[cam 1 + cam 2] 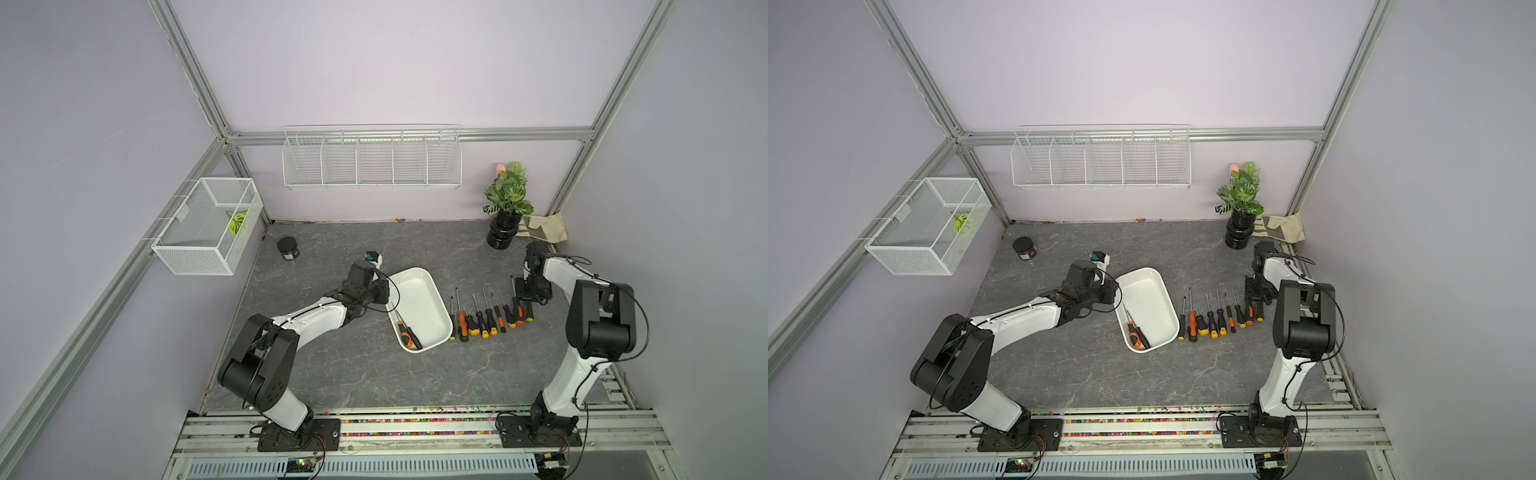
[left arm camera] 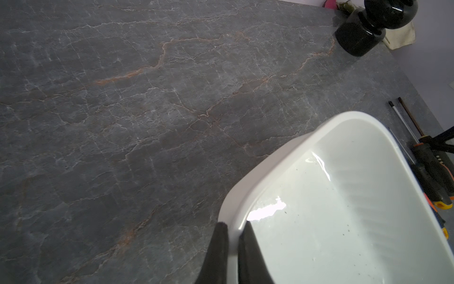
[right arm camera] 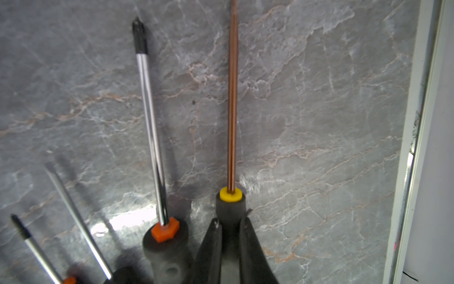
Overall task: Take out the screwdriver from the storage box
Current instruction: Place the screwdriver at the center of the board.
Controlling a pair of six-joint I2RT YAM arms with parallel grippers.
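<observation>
The white storage box (image 1: 422, 305) (image 1: 1150, 303) lies at mid-table. In its near corner rests a screwdriver (image 1: 409, 334) (image 1: 1136, 334) with a black and orange handle. My left gripper (image 2: 234, 225) is shut on the box's left rim (image 2: 270, 169), one finger outside the wall and one inside. My right gripper (image 3: 230, 220) is opening around the black handle of a screwdriver (image 3: 232, 110) with a copper shaft and a yellow collar. That one lies on the table at the right end of a row of screwdrivers (image 1: 486, 320), right of the box.
The row holds several screwdrivers side by side, tips pointing away. A black plant pot (image 1: 505, 232) and a cloth bag (image 1: 548, 226) stand at the back right, a black jar (image 1: 288, 248) at the back left. A wire basket (image 1: 208, 226) and a wire rack (image 1: 372, 160) hang on the walls.
</observation>
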